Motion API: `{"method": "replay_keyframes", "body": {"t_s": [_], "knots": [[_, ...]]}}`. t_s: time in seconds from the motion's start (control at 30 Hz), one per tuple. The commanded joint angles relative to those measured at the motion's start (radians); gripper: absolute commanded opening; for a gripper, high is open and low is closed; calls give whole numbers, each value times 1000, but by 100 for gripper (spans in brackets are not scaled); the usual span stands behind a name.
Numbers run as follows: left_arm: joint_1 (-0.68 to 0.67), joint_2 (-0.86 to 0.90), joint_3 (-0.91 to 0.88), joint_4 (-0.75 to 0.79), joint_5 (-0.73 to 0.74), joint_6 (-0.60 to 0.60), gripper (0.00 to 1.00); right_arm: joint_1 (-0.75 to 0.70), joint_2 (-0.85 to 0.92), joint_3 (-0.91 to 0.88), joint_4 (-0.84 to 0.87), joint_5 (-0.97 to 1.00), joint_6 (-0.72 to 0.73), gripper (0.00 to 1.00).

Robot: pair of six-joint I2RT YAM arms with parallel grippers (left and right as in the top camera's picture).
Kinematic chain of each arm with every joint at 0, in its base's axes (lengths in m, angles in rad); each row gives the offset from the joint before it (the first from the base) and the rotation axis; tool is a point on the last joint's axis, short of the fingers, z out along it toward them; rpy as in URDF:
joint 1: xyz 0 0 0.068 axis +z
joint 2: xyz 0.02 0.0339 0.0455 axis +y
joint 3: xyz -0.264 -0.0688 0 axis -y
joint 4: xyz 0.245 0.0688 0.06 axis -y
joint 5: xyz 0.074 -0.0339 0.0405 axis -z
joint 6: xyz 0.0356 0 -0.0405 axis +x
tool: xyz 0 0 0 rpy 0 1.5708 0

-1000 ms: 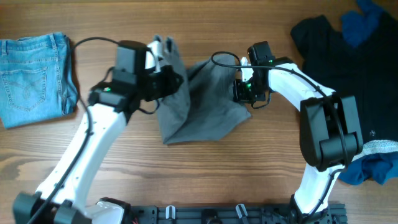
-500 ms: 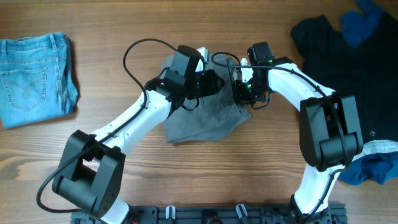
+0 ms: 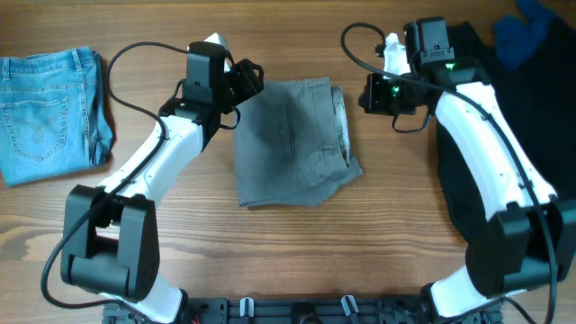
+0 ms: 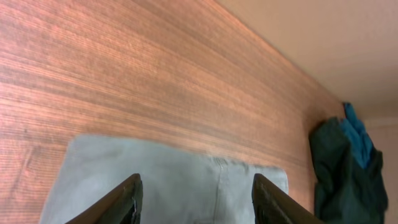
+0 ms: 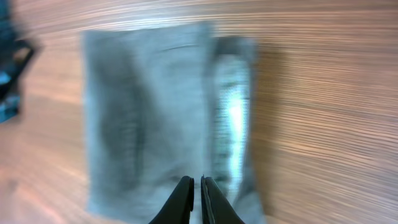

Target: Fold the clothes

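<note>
The grey trousers (image 3: pixel 290 144) lie folded into a rough rectangle in the middle of the table, with the waistband edge showing along their right side. They also show in the left wrist view (image 4: pixel 174 186) and in the right wrist view (image 5: pixel 149 112). My left gripper (image 3: pixel 241 83) is open and empty, just off the trousers' top left corner; its fingers (image 4: pixel 196 202) frame the cloth below. My right gripper (image 3: pixel 371 93) is shut and empty, to the right of the trousers' top edge; its closed fingertips (image 5: pixel 196 186) hang above the cloth.
Folded light-blue jeans (image 3: pixel 49 112) lie at the far left. A heap of dark and blue clothes (image 3: pixel 513 54) fills the right side and shows in the left wrist view (image 4: pixel 348 168). Bare wood table (image 3: pixel 180 243) lies in front.
Both grippers have let go of the trousers and pulled back, left to the upper left, right to the upper right. The trousers now lie flat and folded.
</note>
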Motion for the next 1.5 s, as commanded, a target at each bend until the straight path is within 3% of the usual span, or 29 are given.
{"method": "replay_keyframes", "body": {"t_s": [0.0, 0.1, 0.23, 0.37, 0.47, 0.7, 0.87, 1.03, 1.17, 1.2, 1.23, 1.27, 1.37, 1.47], "knots": [[-4, 100, 20, 45, -60, 24, 56, 80, 36, -5, -10, -87, -13, 14], [-9, 167, 20, 55, -60, 56, 57, 130, 79, -5, -21, -86, -12, 23], [-34, 262, 20, 40, -60, 162, 56, 185, 164, -5, -64, -72, -8, 23], [-36, 294, 20, -56, -69, 161, 56, 193, 241, -5, -100, -8, 24, 23], [-21, 294, 20, -230, -79, 161, 57, 193, 289, -5, -114, 48, 21, 23], [3, 293, 20, -702, -74, 161, 47, 178, 352, -24, -104, 341, 24, 33], [2, 290, 20, -977, 60, 161, 47, 108, 356, -23, 105, 445, -74, 39], [3, 190, 21, -1045, 128, 161, 45, 94, 339, 52, 27, 445, -91, 34], [14, 27, 42, -1005, 13, 161, 47, 94, 244, 120, -105, 435, -40, 34], [16, -8, 42, -982, -22, 161, 55, 94, 216, 122, -125, 408, -35, 34], [16, -41, 42, -954, -60, 161, 87, 94, 174, 122, -154, 346, -34, 34], [16, -72, 42, -911, -104, 168, 97, 94, 143, 122, -180, 293, -19, 34], [16, -88, 42, -801, -59, 352, 100, 94, 102, 122, -259, 256, 79, 35], [16, -52, 42, -766, -14, 446, 100, 94, 102, 120, -306, 256, 98, 35]]}}
